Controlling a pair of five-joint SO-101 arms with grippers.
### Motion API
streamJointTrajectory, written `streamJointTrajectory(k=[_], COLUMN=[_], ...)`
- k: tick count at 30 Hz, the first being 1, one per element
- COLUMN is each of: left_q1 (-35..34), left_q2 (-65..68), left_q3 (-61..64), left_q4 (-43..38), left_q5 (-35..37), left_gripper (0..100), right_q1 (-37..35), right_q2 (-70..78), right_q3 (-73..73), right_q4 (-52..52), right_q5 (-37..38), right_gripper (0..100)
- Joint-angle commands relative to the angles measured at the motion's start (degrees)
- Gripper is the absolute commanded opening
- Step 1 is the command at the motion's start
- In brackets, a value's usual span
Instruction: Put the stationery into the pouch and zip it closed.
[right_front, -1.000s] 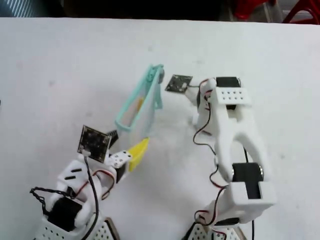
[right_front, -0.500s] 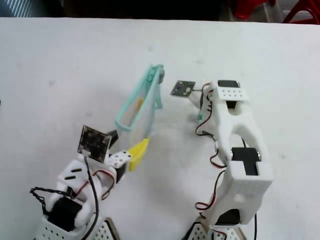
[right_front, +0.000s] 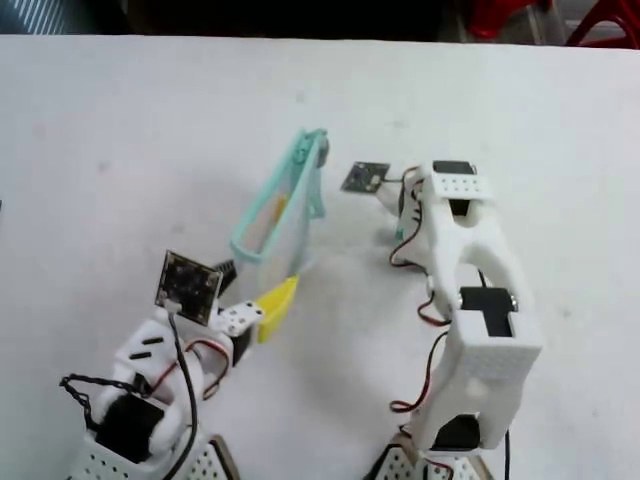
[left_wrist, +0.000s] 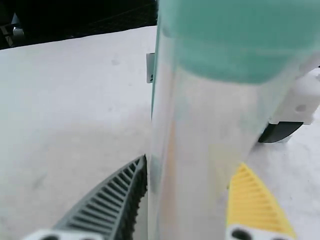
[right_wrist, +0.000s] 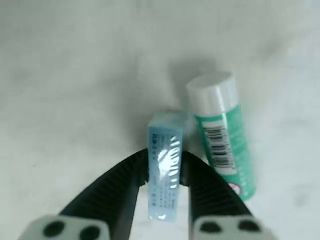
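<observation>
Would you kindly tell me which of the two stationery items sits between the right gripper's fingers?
The pale blue block, clasped on both sides by the right gripper. The green tube with the white cap lies beside it, outside the jaws.

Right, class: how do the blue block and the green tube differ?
The blue block is flat-sided and pale blue; the green tube is round with a white cap. The block is clamped in the right gripper; the tube lies free beside it. Both are longer than wide.
</observation>
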Motion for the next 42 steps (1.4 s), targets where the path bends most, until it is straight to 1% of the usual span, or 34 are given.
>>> streamJointTrajectory(k=[1,3,6,9,13,16,17,20,22,25,29,32,35,37,42], left_q1=[0.8,0.8,0.8,0.8,0.8,0.8,0.8,0.8,0.8,0.8,0.8,0.8,0.8,0.8,0.8], left_q2=[0.1,0.1,0.1,0.1,0.1,0.1,0.1,0.1,0.1,0.1,0.1,0.1,0.1,0.1,0.1], left_q3=[-0.4,-0.4,-0.4,-0.4,-0.4,-0.4,-0.4,-0.4,-0.4,-0.4,-0.4,-0.4,-0.4,-0.4,-0.4], left_q4=[-0.5,-0.5,-0.5,-0.5,-0.5,-0.5,-0.4,-0.4,-0.4,-0.4,-0.4,-0.4,-0.4,-0.4,-0.4], left_q5=[-0.6,-0.6,-0.6,-0.6,-0.6,-0.6,-0.6,-0.6,-0.6,-0.6,-0.6,-0.6,-0.6,-0.6,-0.6], left_gripper=[26,26,26,26,26,26,26,26,26,26,26,26,26,26,26], right_q1=[-1.2,-1.4,-2.3,-3.4,-5.7,-6.0,-5.9,-5.2,-5.4,-6.7,-7.9,-9.5,-15.3,-21.3,-33.4], right_q2=[-1.5,-4.9,-13.9,-25.6,-41.0,-51.5,-54.6,-63.9,-68.6,-72.7,-73.2,-73.2,-73.1,-72.7,-65.0], right_q3=[0.0,0.7,3.8,10.2,21.5,29.0,29.8,29.7,28.7,26.4,22.0,15.0,5.5,-0.3,-11.7], right_q4=[0.0,1.7,5.1,5.3,2.1,-1.8,-2.1,-2.0,-1.3,1.5,3.6,3.6,5.9,7.3,7.9], right_q5=[-1.8,-4.1,-4.3,-4.1,-4.0,-5.1,-7.2,-17.0,-20.2,-22.5,-29.7,-35.4,-40.6,-43.5,-49.8], right_gripper=[2.2,1.7,1.8,1.8,1.8,1.8,1.8,1.8,1.8,1.8,1.8,1.7,1.7,1.7,1.7])
